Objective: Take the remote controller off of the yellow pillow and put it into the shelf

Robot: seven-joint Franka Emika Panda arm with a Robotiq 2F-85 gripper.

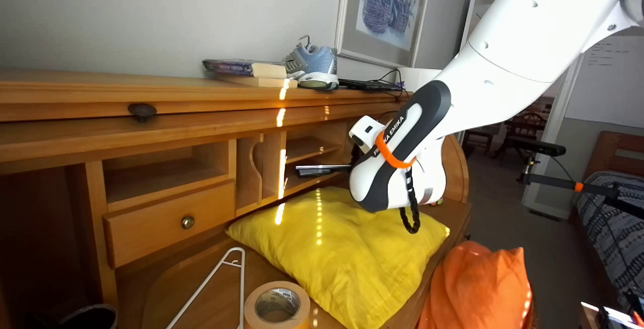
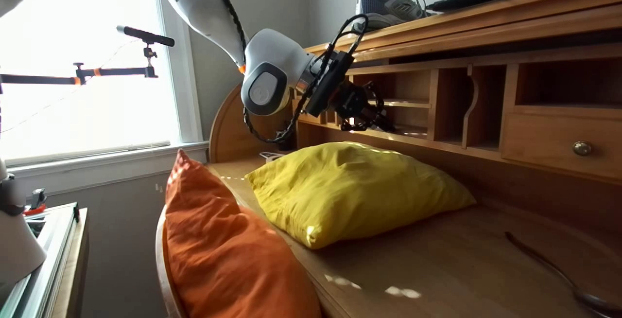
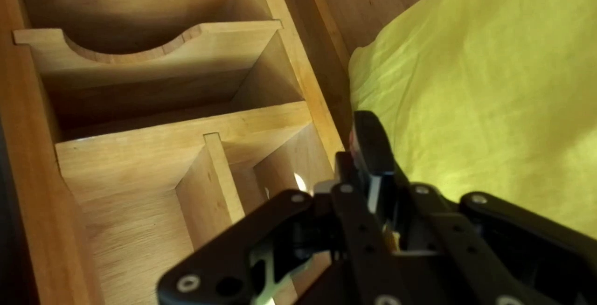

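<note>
In the wrist view, the tool [image 3: 380, 188] pinches the remote controller [image 3: 373, 142], a narrow black bar with a rounded end, seen against the yellow pillow [image 3: 475, 86] and the shelf [image 3: 186, 132]. One pale wooden divider [image 3: 214, 53] has a smooth scooped edge.

In an exterior view, the remote controller looks slim and dark with a pale sheen, roughly level above the pillow; whether its tip enters the shelf, I cannot tell. A thin white hanger [image 1: 242, 283] and a tan ring of tape [image 1: 276, 296] lie at the near end of the worktop [image 1: 171, 278]; a framed picture [image 1: 385, 12] hangs on the grey wall [image 1: 176, 17].

In an exterior view, the soft, creased pillow reaches the worktop's front edge, and a rumpled orange cushion [image 2: 228, 250] slumps just outside it, with a bright window [image 2: 92, 104] past the far corner.
</note>
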